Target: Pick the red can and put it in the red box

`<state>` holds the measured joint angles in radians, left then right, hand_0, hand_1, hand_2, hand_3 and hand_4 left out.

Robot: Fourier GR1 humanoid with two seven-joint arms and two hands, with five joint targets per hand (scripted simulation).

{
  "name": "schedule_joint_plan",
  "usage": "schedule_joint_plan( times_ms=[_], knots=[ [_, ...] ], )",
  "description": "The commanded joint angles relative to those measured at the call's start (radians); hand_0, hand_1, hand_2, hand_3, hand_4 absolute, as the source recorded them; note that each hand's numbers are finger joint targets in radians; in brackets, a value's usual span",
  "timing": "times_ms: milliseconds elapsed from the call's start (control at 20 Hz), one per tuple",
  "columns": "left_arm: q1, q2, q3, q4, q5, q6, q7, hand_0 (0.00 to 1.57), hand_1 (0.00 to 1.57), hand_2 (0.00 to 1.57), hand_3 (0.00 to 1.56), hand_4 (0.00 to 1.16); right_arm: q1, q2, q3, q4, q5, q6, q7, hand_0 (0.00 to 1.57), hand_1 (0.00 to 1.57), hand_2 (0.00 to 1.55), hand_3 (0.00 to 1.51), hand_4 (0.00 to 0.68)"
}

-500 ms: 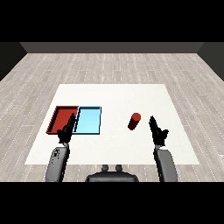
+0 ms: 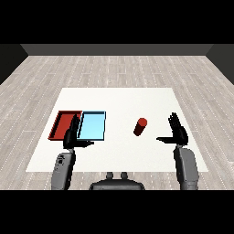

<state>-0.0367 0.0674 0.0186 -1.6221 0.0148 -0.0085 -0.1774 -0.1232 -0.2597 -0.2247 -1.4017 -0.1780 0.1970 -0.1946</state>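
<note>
Head view: red can (image 2: 140,126) upright on white table (image 2: 119,98), well right of red tray (image 2: 58,126) and light blue tray (image 2: 93,125). Right hand (image 2: 177,133) spread, beside can, apart. Left hand (image 2: 72,135) relaxed, empty. Step judged: reach. Next: close around can.

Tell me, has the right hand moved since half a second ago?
Yes. The right hand has shifted slightly right, widening its gap to the red can, which stands where it did. The hand is open and apart from the can.
</note>
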Motion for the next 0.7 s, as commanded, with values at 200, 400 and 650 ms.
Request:
schedule_joint_plan(
  times_ms=[200, 400, 650],
  knots=[
    [-0.052, -0.043, 0.019, 0.077, 0.020, -0.006, -0.214, 0.00, 0.00, 0.00, 0.00, 0.00, -0.056, -0.081, -0.095, 0.190, -0.053, 0.153, -0.244, 0.00, 0.00, 0.00, 0.00, 0.000],
    [-0.002, -0.014, 0.033, 0.036, 0.050, -0.050, -0.210, 0.00, 0.00, 0.00, 0.00, 0.00, -0.128, -0.093, -0.095, 0.341, -0.029, 0.175, -0.299, 0.00, 0.00, 0.00, 0.00, 0.000],
    [-0.026, -0.023, 0.046, 0.116, 0.049, -0.049, -0.282, 0.00, 0.00, 0.00, 0.00, 0.00, -0.107, -0.055, -0.059, 0.314, -0.012, 0.163, -0.296, 0.00, 0.00, 0.00, 0.00, 0.000]
  ],
)
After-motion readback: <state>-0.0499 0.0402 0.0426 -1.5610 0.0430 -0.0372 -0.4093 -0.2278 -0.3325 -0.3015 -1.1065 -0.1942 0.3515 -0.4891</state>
